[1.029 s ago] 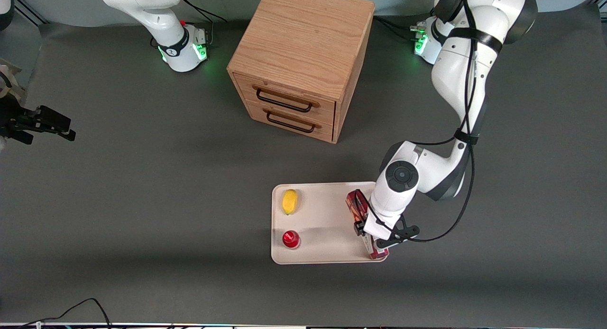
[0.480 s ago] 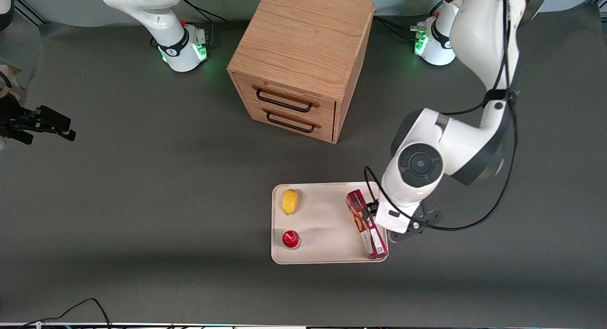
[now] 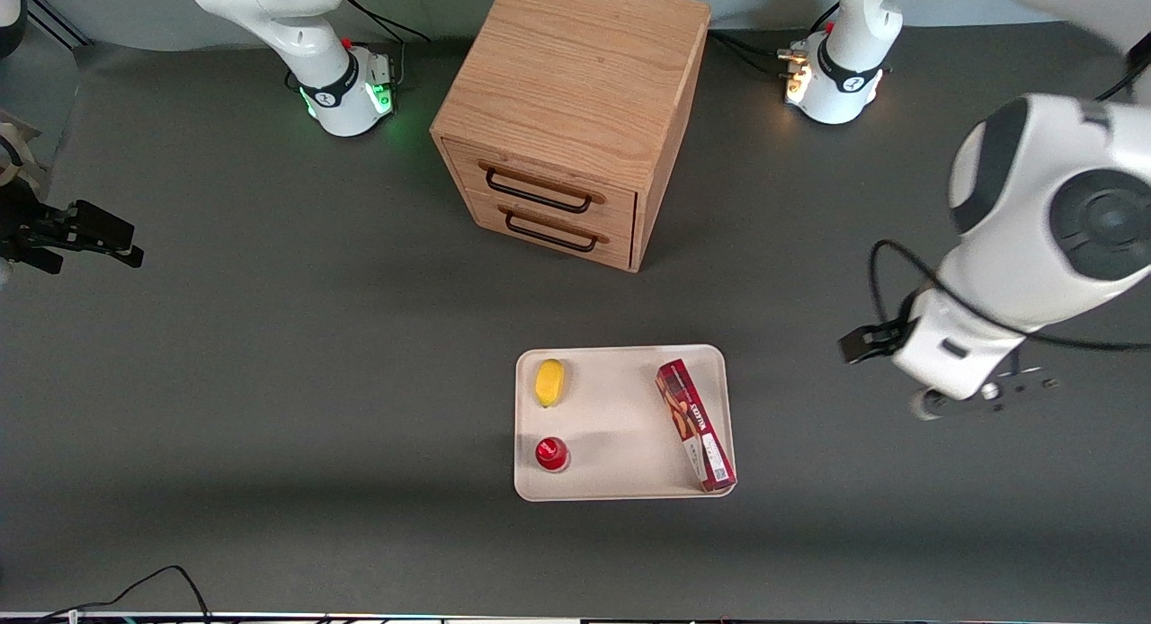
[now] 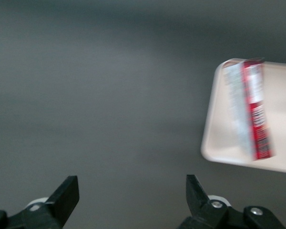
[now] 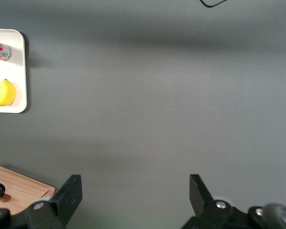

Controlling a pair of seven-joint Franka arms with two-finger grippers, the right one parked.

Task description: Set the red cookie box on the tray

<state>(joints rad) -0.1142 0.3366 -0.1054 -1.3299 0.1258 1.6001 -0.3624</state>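
One long flat red tartan cookie box [image 3: 695, 424] lies on the cream-white rectangular plastic tray [image 3: 611, 426]; at its three o'clock, well apart, hangs the left gripper [image 4: 132, 194], fingers spread, empty.

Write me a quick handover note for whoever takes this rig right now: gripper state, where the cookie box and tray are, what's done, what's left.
Gripper: open, empty, raised above bare table toward the working arm's end, apart from the tray.
Red cookie box: lying in the tray, along the rim nearest the working arm, one end at the corner nearest the front camera.
Also in the tray: lemon, red-capped object.
Done: box placed and released.
Left: apparently nothing, except parking the arm.
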